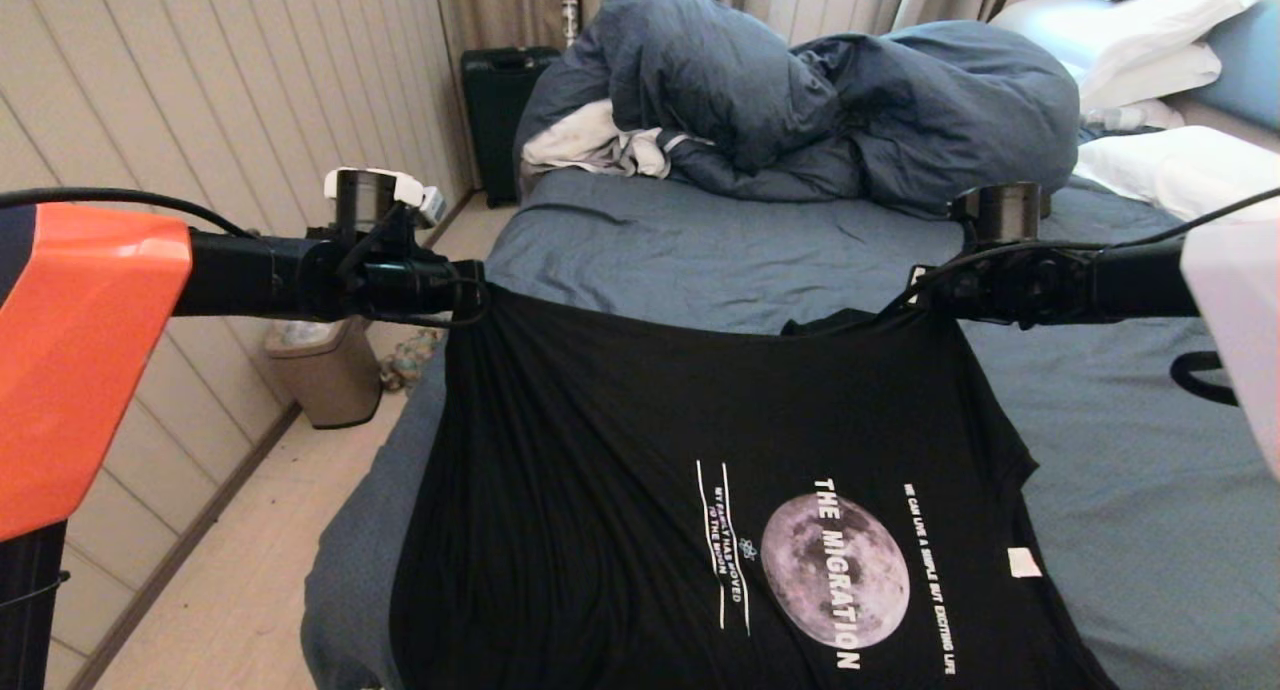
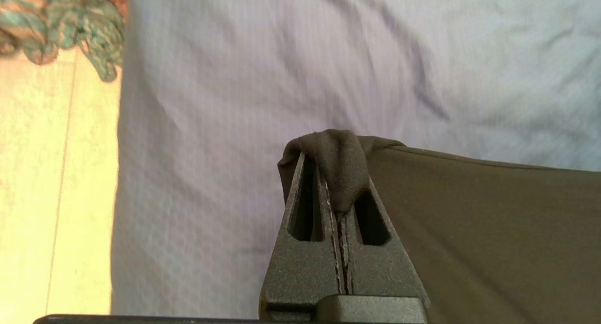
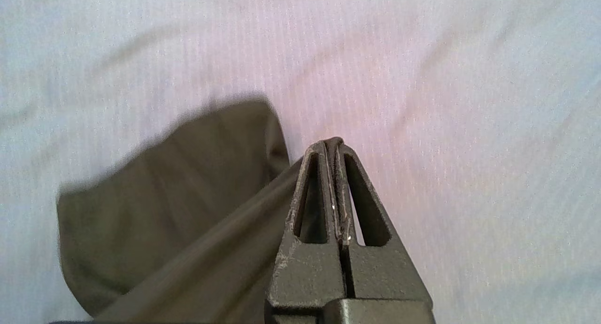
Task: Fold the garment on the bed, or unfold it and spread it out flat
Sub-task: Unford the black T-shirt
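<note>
The garment (image 1: 640, 440), a black T-shirt with a grey moon print and white lettering, hangs stretched between my two grippers above the bed (image 1: 700, 250). My left gripper (image 1: 478, 298) is shut on one top corner of it; in the left wrist view a bunch of dark fabric (image 2: 340, 166) sits pinched between the fingers (image 2: 305, 230). My right gripper (image 1: 915, 295) is shut on the other top corner, where a thin edge of cloth (image 3: 332, 148) shows between the fingertips. A flap of the garment (image 3: 178, 192) droops beside the right gripper. The lower part drapes toward me.
A bulky slate-blue duvet (image 1: 800, 100) is piled at the far end of the bed, with white pillows (image 1: 1150, 40) at the far right. On the floor to the left stand a small bin (image 1: 325, 370) and a black suitcase (image 1: 500, 110) by the wall.
</note>
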Robot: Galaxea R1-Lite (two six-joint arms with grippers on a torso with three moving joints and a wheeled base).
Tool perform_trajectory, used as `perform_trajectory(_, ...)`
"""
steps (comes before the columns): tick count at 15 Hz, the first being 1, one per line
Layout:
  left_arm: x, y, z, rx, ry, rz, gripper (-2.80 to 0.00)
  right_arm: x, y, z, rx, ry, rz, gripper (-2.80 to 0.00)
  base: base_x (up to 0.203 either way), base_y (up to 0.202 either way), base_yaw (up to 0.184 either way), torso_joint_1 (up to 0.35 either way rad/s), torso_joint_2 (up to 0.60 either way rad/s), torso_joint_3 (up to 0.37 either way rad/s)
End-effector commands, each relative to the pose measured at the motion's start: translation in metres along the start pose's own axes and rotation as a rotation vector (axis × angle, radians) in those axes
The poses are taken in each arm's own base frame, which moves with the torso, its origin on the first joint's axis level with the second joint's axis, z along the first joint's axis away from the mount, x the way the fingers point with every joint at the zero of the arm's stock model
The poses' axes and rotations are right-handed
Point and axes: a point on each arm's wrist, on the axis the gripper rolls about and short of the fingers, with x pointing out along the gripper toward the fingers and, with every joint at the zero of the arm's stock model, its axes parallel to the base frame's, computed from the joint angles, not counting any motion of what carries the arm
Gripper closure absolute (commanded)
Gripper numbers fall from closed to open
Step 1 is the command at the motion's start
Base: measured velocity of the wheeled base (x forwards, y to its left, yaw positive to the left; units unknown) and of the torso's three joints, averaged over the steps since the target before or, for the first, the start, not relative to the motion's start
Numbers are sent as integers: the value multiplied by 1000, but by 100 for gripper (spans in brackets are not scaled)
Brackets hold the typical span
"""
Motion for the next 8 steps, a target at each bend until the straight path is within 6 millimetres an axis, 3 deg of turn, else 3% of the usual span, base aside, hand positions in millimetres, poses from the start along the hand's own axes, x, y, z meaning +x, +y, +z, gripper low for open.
perform_trajectory(1,5,2,6,-1,-16,2,0,12,5,-1,-1,-18,-14,0,0,0,0,0,0,0)
perform_trajectory(8,2,3,23,17,-98,37,0,18,21,15,-14,-257,-158,0,0,0,0,0,0,0)
